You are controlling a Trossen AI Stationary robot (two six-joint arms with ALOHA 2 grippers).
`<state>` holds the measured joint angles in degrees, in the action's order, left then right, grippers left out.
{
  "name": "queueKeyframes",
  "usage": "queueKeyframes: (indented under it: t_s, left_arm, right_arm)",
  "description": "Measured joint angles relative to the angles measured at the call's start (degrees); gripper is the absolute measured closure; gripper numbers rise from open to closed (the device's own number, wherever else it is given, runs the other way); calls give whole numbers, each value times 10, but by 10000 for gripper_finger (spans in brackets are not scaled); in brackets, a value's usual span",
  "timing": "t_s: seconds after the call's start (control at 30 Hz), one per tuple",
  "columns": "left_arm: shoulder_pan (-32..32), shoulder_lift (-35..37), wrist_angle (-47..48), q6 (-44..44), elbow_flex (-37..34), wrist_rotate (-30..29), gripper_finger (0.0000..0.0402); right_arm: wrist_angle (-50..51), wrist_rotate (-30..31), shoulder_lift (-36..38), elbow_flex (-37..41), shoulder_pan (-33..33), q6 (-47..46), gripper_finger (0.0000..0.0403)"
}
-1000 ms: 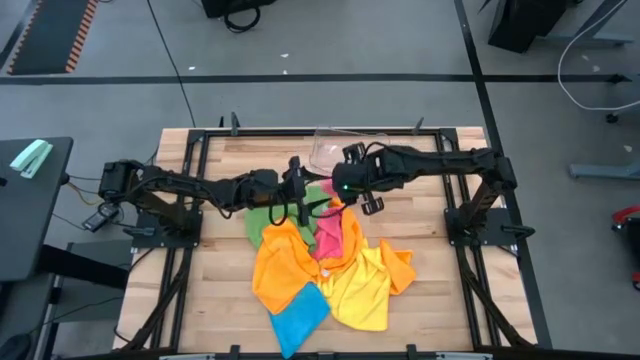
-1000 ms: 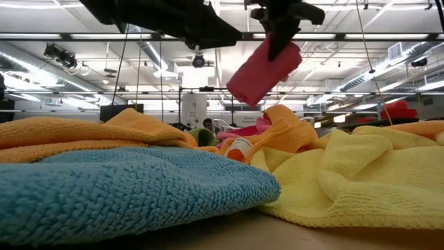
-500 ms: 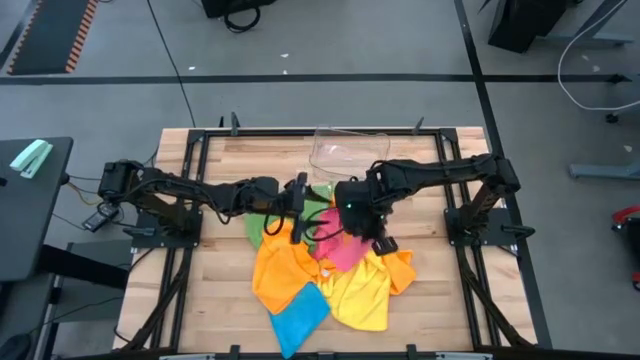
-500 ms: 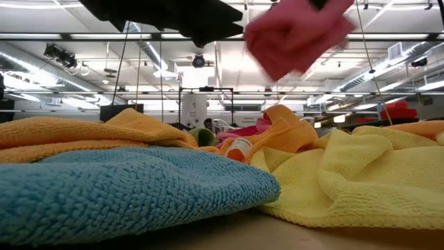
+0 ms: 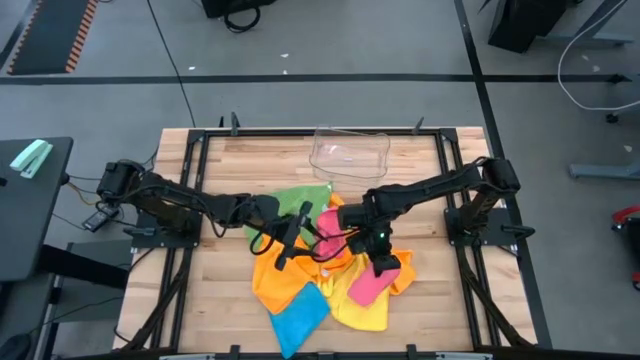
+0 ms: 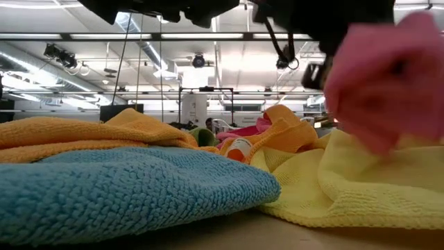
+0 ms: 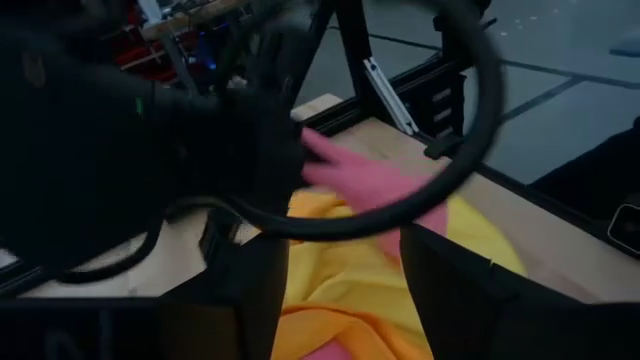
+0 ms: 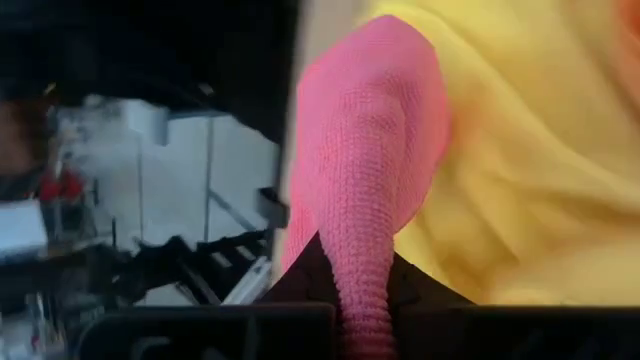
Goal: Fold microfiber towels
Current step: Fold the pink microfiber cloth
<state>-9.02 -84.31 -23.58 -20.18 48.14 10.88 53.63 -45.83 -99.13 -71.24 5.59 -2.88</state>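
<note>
Several microfiber towels lie heaped on the wooden table: green (image 5: 300,198), orange (image 5: 272,268), blue (image 5: 298,318), yellow (image 5: 362,305) and one pink (image 5: 328,226). My right gripper (image 5: 381,262) is shut on another pink towel (image 5: 367,286), low over the yellow towel at the heap's right. In the low view that pink towel (image 6: 388,83) shows blurred above the yellow one (image 6: 361,184). My left gripper (image 5: 295,233) hovers open over the orange towel at the heap's middle, its fingers (image 7: 250,295) apart with nothing between them. My right gripper pinches a bunched, rolled-looking part of the pink towel (image 8: 362,270) between its two fingers, several layers thick. The fingers slant down toward the table's near side. The rest of the towel reaches forward from the fingers over the yellow towel (image 8: 520,170); whether it rests on it I cannot tell.
A clear plastic tray (image 5: 350,152) stands at the table's far edge, middle. Dark frame rails (image 5: 470,230) run along the left and right sides. Bare wood shows at the far left (image 5: 240,165) and near right (image 5: 440,310).
My right gripper has come down from beside the tray toward the near edge and the right, turning as it went, and carried the pink towel from high in the air down over the yellow towel. My left gripper has moved toward the near edge over the orange towel.
</note>
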Motion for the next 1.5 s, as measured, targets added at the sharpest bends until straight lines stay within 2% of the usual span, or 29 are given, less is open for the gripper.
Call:
queueKeyframes:
  t_s: [0.1, 0.27, 0.43, 0.83, 1.03, 1.2, 1.33, 1.5]
  left_arm:
    - [2, 0, -4, 0, 0, -1, 209]
    - [2, 0, 2, 19, 0, 2, 218]
    - [-10, 0, 35, 36, 0, 3, 225]
    - [-48, -25, 39, 33, -1, 2, 228]
    - [-55, -60, 32, 45, 0, 1, 230]
    - [-80, -73, 35, 41, 0, 1, 229]
    - [-97, -76, 31, 41, 0, 2, 229]
    - [-113, -84, 22, 46, 0, 2, 230]
  right_arm:
    - [-8, 59, 0, 25, -26, -24, 387]
    - [-9, 115, 0, 57, -68, -81, 388]
    - [-11, 176, -7, 59, -75, -107, 389]
    - [-32, 274, -36, 50, -35, -260, 386]
    - [-103, 311, -47, 50, -7, -338, 385]
    - [-155, 329, -50, 49, 21, -379, 384]
    - [-149, 360, -50, 49, 33, -407, 384]
    - [-150, 371, -50, 49, 36, -419, 384]
